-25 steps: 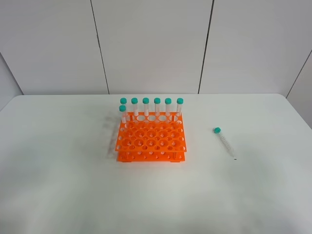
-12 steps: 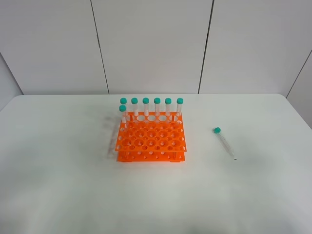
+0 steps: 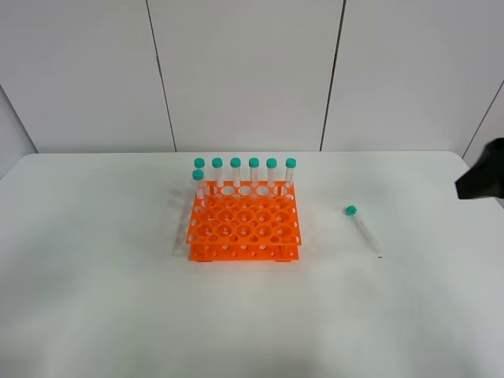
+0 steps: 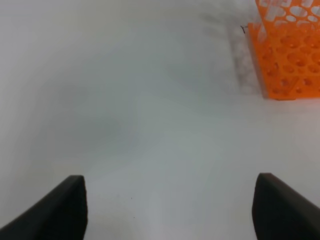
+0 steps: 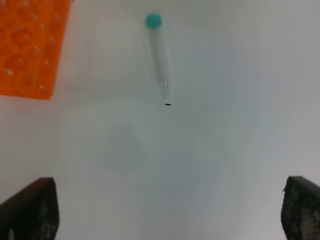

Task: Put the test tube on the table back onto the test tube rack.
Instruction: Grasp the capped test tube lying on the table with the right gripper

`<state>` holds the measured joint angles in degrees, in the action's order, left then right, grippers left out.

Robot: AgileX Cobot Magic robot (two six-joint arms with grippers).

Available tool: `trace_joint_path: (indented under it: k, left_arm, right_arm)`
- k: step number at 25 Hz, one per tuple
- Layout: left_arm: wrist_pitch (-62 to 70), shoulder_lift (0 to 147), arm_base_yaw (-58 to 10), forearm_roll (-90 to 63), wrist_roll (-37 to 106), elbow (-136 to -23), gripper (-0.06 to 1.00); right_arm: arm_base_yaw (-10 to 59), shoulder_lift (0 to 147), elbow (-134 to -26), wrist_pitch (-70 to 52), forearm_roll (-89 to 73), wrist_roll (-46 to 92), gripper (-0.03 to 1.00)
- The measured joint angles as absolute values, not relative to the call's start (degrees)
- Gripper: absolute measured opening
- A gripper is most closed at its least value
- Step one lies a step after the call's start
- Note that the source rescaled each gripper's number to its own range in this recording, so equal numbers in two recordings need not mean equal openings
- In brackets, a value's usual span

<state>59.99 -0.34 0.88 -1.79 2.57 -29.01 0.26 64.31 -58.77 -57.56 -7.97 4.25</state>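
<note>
Tube (image 5: 159,60) looks light, stiff, slippery; best pinched mid-barrel. Left hand (image 4: 167,207) and right hand (image 5: 167,207) gape wide, empty.

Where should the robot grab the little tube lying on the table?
Probably the middle of the slim clear plastic test tube with the teal cap, coming straight down with the open right pincer, jaws across it. It lies flat on the white table, and its pointed tip is too thin.
</note>
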Motion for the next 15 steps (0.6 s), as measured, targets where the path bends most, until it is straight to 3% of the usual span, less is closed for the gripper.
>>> trace_joint_path:
  k: [7, 15]
  left_arm:
    - [59.99, -0.34, 0.88, -1.79, 2.57, -29.01, 0.90]
    - [59.99, -0.34, 0.88, -1.79, 2.57, -29.01, 0.90]
  right_arm:
    - [0.63, 88.99, -72.58, -57.07, -7.85, 7.92, 0.98]
    - [6.06, 96.35, -75.45, -56.93, -5.89, 7.71, 0.98]
